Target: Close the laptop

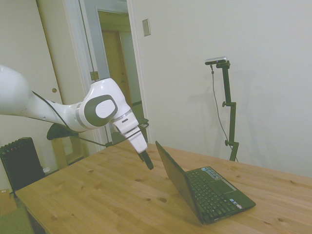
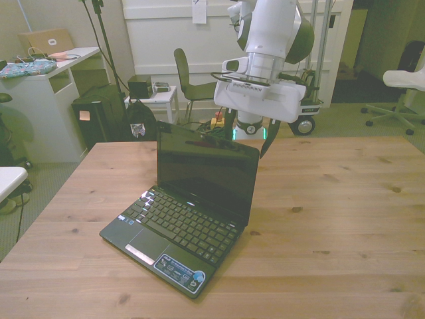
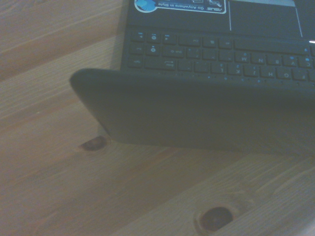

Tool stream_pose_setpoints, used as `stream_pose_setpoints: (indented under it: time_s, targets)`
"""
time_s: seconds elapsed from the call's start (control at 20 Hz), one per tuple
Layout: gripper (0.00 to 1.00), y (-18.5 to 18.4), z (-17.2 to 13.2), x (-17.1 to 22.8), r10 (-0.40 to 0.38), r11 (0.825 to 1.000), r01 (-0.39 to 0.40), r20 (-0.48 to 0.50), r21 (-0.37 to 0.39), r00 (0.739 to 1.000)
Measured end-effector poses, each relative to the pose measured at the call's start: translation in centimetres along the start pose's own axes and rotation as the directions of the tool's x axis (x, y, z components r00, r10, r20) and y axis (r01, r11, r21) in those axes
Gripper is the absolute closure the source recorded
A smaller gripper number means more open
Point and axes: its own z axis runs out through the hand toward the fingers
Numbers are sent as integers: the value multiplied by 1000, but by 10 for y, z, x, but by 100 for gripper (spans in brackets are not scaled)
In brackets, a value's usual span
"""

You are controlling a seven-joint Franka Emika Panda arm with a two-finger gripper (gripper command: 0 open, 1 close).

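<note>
The laptop (image 1: 181,187) stands open on the wooden table (image 1: 97,195), its lid upright and leaning slightly back. In the front view its dark screen (image 2: 202,176) and keyboard (image 2: 182,222) face the camera. My gripper (image 1: 148,162) hangs just behind the lid's top edge, a short gap away from it and well above the table. Seen in the front view, the gripper (image 2: 251,138) is open, its fingertips partly hidden by the lid. The wrist view looks down on the lid's matte back (image 3: 197,113), with the keyboard beyond it.
Bare wood lies on the front view's right of the laptop (image 2: 345,199). Off the table stand a chair (image 2: 189,83), a white desk (image 2: 46,100) and a dark box (image 2: 99,119). A dark radiator (image 1: 19,163) shows in the side view.
</note>
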Motion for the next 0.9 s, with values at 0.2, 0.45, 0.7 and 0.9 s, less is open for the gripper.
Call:
stream_pose_setpoints:
  time_s: [0.2, 0.45, 0.7, 0.9]
  targets:
    - [100, 10, 5, 21, 41, 999, -41, -1, -15, 999]
    - [100, 16, 9, 34, 58, 998, -58, -1, -25, 998]
    - [100, 18, 8, 40, 60, 998, -60, -3, -23, 998]
    - [100, 20, 6, 52, 71, 997, -72, -7, -21, 997]
